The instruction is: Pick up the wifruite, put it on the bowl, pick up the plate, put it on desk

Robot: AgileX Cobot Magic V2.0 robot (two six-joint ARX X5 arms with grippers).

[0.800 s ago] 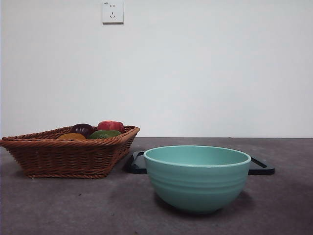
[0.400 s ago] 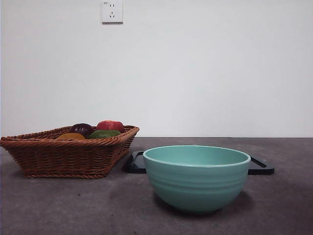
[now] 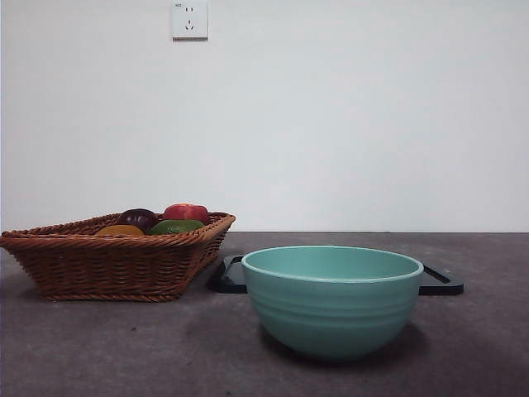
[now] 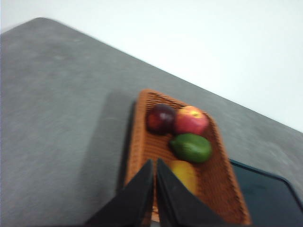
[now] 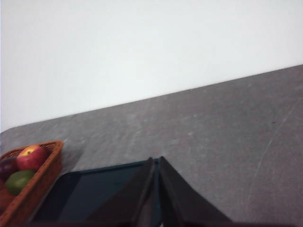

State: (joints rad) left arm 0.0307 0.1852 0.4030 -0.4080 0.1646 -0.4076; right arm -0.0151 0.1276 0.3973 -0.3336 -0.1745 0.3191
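Fruit: the small orange-brown one [image 3: 121, 231] lies in the wicker basket [image 3: 116, 265], at its near end, just beside the green fruit [image 3: 176, 226].
Other fruit: a dark purple one [image 3: 138, 218] and a red one [image 3: 187, 212] sit behind them.
Bowl: mint-teal [image 3: 332, 299], upright on the grey desk [image 3: 99, 347], in front of a flat black tray [image 3: 441, 279].
Left gripper [image 4: 155, 163]: jaws pressed together, holding nothing, raised in the air short of the basket.
Right gripper [image 5: 156, 161]: jaws together too, empty, raised short of the tray.
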